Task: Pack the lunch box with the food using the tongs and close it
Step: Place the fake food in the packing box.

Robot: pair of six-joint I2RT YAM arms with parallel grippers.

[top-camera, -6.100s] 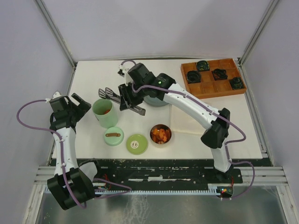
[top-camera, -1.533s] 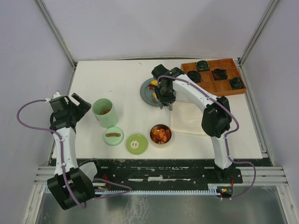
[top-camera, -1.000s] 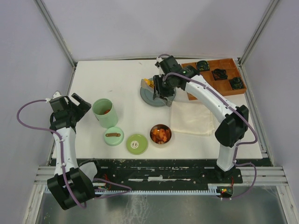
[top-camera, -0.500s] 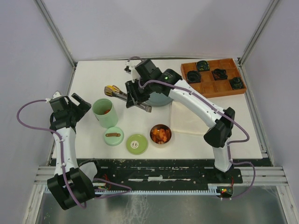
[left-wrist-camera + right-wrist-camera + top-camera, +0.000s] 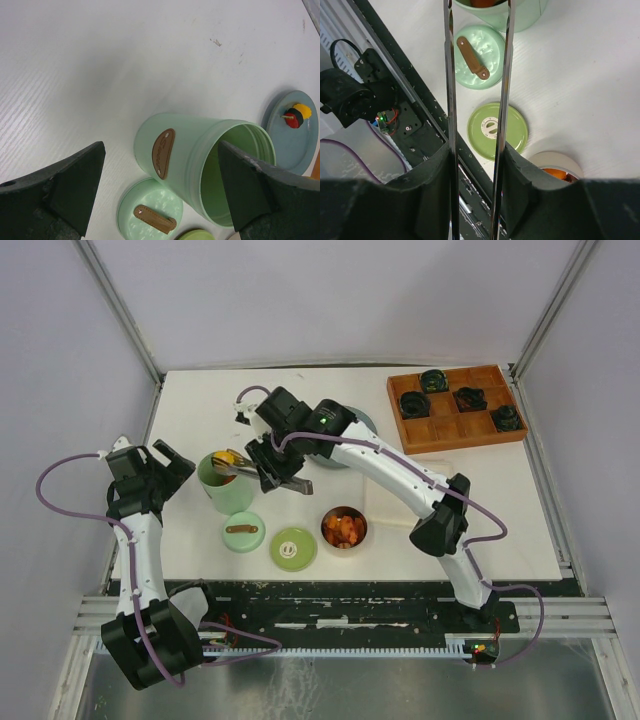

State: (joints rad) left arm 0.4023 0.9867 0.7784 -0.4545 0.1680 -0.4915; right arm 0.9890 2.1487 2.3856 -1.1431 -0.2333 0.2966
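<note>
No writing here can be read.
The mint-green canister (image 5: 192, 145) has an oval brown patch (image 5: 162, 152) with an embossed script mark, seen from the left wrist, but the letters are too faint and slanted to make out. The lime-green lid (image 5: 512, 125) has a round white centre label (image 5: 490, 129) with a small dark mark, too small to read in the right wrist or top view.

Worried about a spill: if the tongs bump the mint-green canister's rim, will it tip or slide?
Probably tippy: the canister stands upright, taller than wide, with its lid off. It is likely light, since only a little orange food shows inside, so on the smooth white table it may slide first. Toppled, its round wall would probably roll.
</note>
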